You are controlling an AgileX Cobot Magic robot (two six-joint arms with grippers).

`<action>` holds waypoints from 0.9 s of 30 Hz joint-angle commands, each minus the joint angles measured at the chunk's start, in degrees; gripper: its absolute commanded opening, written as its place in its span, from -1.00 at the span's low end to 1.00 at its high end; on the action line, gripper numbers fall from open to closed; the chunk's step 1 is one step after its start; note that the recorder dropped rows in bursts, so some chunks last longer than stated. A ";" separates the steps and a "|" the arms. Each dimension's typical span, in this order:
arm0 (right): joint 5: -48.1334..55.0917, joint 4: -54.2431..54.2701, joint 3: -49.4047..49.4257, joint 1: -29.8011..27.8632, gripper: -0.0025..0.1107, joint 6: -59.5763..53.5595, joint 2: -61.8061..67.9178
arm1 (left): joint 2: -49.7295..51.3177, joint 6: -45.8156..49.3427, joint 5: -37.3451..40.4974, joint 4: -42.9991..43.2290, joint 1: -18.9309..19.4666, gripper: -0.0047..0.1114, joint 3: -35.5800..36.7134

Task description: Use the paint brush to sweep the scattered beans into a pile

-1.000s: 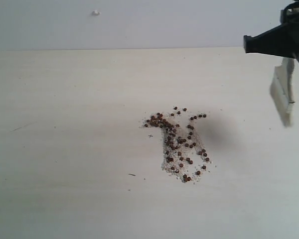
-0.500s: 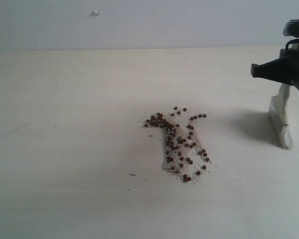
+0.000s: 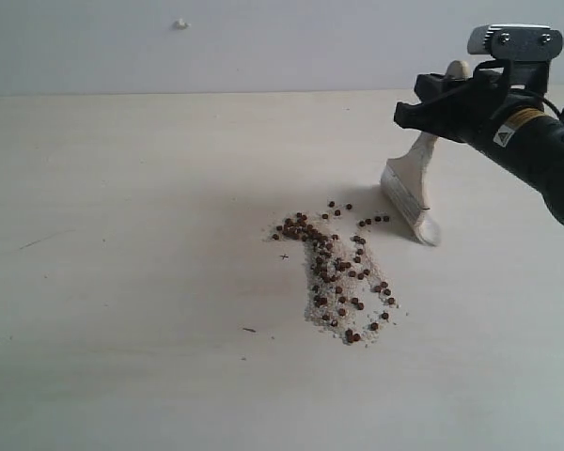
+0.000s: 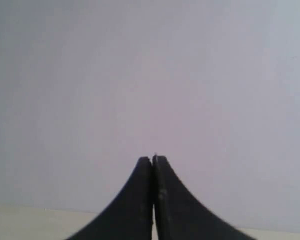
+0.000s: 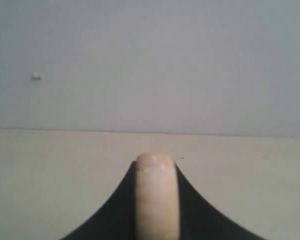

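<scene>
Firmly, the brush (image 3: 411, 201) is clamped by its stiff handle in the right gripper (image 3: 430, 111), two o'clock of dark beans.

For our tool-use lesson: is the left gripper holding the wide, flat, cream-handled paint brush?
No, the left gripper is shut on nothing; the right gripper holds the paint brush.

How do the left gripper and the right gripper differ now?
The left gripper is shut on nothing; the right gripper is shut on the brush handle. The right one shows in the exterior view; the left one does not. Both have black fingers.
</scene>
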 commanded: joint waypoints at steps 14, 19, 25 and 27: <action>1.63 -23.82 -3.48 -0.29 -0.96 17.95 0.40 | -0.03 0.19 0.12 -0.48 0.09 -0.92 0.22; 1.87 -23.82 -3.48 -0.41 -0.96 17.95 -2.31 | -0.03 0.19 0.12 -0.48 0.09 -0.92 0.22; 2.09 -23.82 -3.48 -0.41 -0.96 17.95 -6.75 | -0.03 0.19 0.12 -0.48 0.09 -0.92 0.22; 2.09 -23.82 -3.48 -0.41 -0.96 17.95 -8.21 | -0.03 0.19 0.12 -0.48 0.09 -0.92 0.22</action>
